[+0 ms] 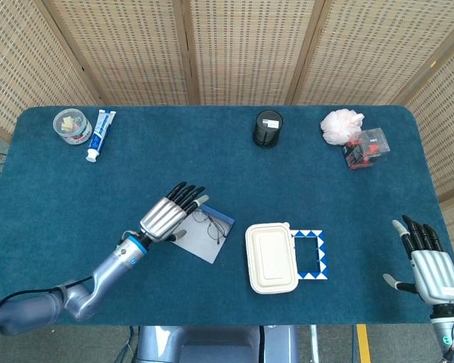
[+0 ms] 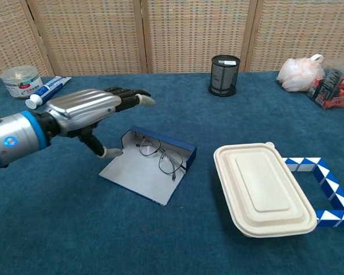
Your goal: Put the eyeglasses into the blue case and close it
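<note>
On the blue-carpeted table (image 1: 76, 181), before wicker screens (image 1: 242, 45), the glasses (image 2: 160, 156) lie in the open case (image 2: 152, 169). The left hand (image 2: 89, 112) hovers beside it, fingers apart, empty; the right hand (image 1: 427, 265) rests spread. A lunchbox (image 2: 264, 189), cup (image 2: 224, 75) and toothpaste (image 1: 100, 132) stand around.

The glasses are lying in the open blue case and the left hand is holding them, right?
Not quite. The glasses do lie in the open blue case, but the left hand holds nothing; the chest view shows it off to the side, clear of them.
</note>
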